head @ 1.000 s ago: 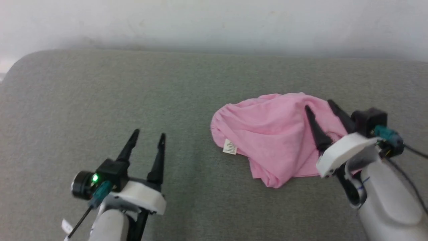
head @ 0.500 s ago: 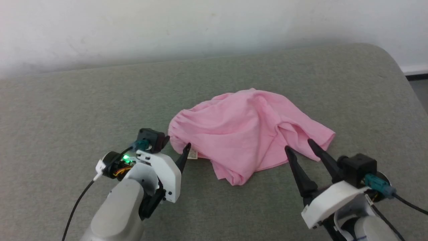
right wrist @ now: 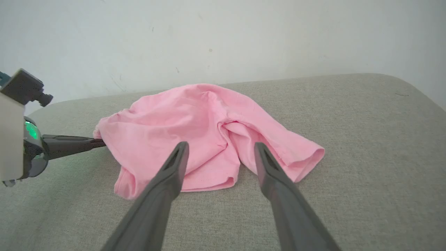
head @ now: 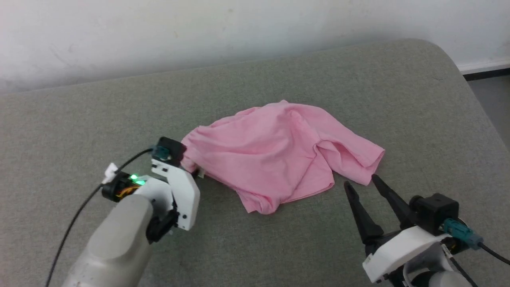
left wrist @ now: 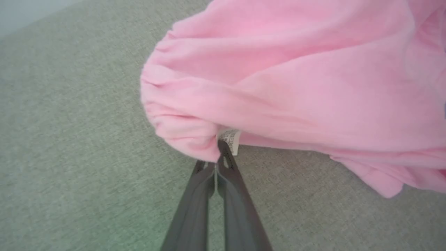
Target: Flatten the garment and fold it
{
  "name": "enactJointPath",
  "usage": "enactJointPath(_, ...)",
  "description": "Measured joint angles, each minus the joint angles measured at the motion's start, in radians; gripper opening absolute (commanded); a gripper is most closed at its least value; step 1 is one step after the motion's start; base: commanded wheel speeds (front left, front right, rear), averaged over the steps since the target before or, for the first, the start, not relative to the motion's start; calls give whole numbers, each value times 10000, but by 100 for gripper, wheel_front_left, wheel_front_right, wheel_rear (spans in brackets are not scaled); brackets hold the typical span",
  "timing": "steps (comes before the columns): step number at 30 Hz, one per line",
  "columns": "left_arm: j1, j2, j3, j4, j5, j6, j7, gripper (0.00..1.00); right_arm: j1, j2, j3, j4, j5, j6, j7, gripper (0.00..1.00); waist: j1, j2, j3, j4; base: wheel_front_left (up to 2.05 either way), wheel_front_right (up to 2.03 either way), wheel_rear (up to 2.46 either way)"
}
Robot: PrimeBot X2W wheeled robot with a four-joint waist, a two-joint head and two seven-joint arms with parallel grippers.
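The garment [head: 279, 147] is a light pink, crumpled heap on a grey-green cushion. Its gathered waistband end points left and a loose leg opening points right. My left gripper [left wrist: 220, 146] is shut on the waistband edge, right beside the small white label [left wrist: 230, 137]. In the head view the left gripper [head: 195, 172] has its fingertips tucked under the fabric's left end. My right gripper [head: 360, 181] stands open just short of the garment's right hem, touching nothing. In the right wrist view the open fingers [right wrist: 221, 145] frame the garment [right wrist: 181, 129], and the left gripper [right wrist: 95, 141] pinches its left tip.
The padded cushion [head: 255, 247] has a rounded far-right corner [head: 442, 52]. A white wall [head: 199, 28] runs behind it. Floor and a dark baseboard [head: 488, 73] show past the right edge. Bare cushion lies in front of and to the left of the garment.
The head camera has swung right. My left gripper reached the waistband end and shut on it. My right gripper drew back from over the garment, still open.
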Motion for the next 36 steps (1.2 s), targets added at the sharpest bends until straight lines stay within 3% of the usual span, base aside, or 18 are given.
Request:
enactJointPath(3, 314, 485, 339, -780, -25, 305, -441, 0, 216, 36, -209, -77, -25, 0, 92, 100, 1, 0, -92, 154, 0, 0, 0)
enactJointPath(6, 978, 1091, 869, -1898, -102, 943, -671, 0, 474, 90, -303, -144, -44, 0, 261, 100, 0, 0, -223, 349, 0, 0, 0)
enactJointPath(12, 3917, 2196, 2224, -4418, -652, 2792, -604, 0, 827, 144, -267, -134, -42, 0, 552, 100, -1, 0, -506, 752, 0, 0, 0)
enactJointPath(17, 6545, 2251, 2915, -6243, -1154, 4057, -428, 0, 1008, 159, -268, -142, -27, 0, 754, 100, -1, 0, -604, 1145, 0, 0, 0)
enactJointPath(21, 7407, 2027, 3083, -6867, -1365, 4393, -596, 0, 1022, 163, -73, -134, -13, 0, 892, 100, -1, 0, -599, 1434, 0, 0, 0)
enactJointPath(22, 7426, 1918, 3110, -6899, -1371, 4422, -771, 35, 1021, 151, 21, -117, 23, 0, 938, 100, -1, 0, -597, 1495, 0, 0, 0)
enactJointPath(23, 7415, 1818, 3103, -6922, -1371, 4416, -938, 100, 1019, 113, 113, -84, 23, 0, 963, 100, -1, 0, -596, 1549, 0, 0, 0)
enactJointPath(28, 7171, 1407, 3131, -6941, -1198, 4358, -2301, 100, 828, -23, 780, 426, 397, 0, 1221, 100, 0, 0, -639, 1749, 0, 0, 0)
enactJointPath(36, 6351, 834, 2686, -6775, -418, 3883, -4510, 100, -730, -109, 1262, 2771, 1325, -2, 1358, 100, 0, 0, -610, 2200, 0, 0, 0)
